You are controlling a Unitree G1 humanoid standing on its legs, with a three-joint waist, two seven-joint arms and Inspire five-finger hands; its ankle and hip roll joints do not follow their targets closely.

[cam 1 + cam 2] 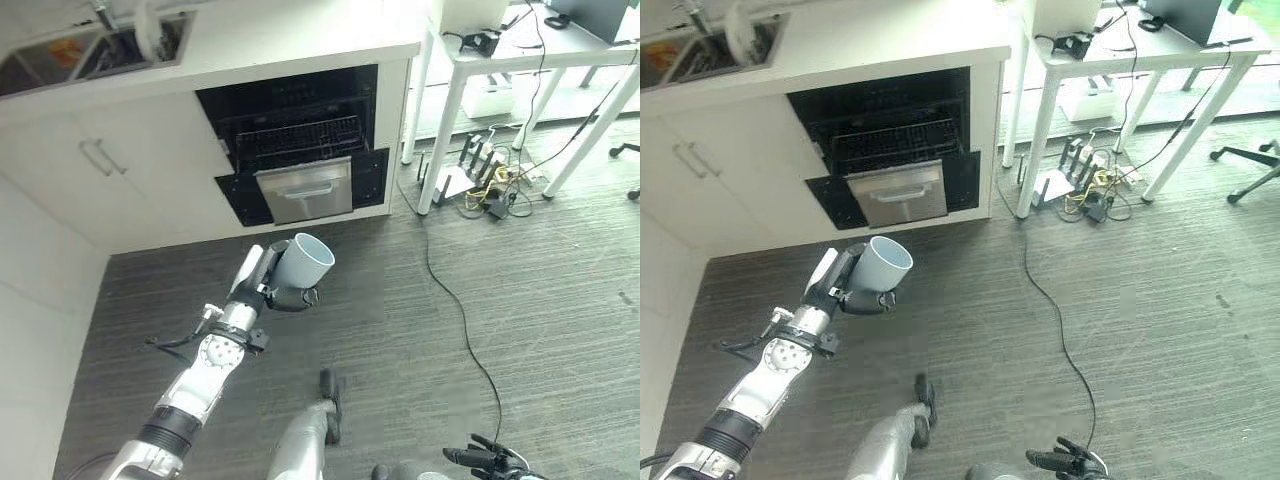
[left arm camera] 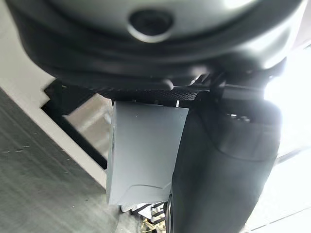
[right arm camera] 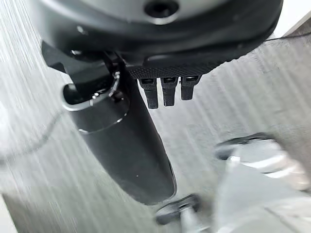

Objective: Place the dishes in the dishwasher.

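Note:
My left hand (image 1: pixel 262 281) is raised over the dark floor in front of the dishwasher, with its fingers curled round a pale blue-grey cup (image 1: pixel 306 259). The cup tilts, its mouth facing up and toward the dishwasher. Up close, the cup's wall (image 2: pixel 146 150) lies against the hand's dark thumb (image 2: pixel 218 174). The dishwasher (image 1: pixel 300 110) stands open under the white counter. Its wire rack (image 1: pixel 297 140) is slid out above a silver front panel (image 1: pixel 305 190). My right hand (image 1: pixel 331 398) hangs well above the floor, relaxed and holding nothing, with its thumb (image 3: pixel 126 145) straight.
A sink (image 1: pixel 90 50) with dishes is set in the counter at the back left. White cabinets (image 1: pixel 100 170) run along the left. A white table (image 1: pixel 520 60) with cables and power strips (image 1: pixel 480 180) under it stands at the right. A black cable (image 1: pixel 455 310) crosses the floor.

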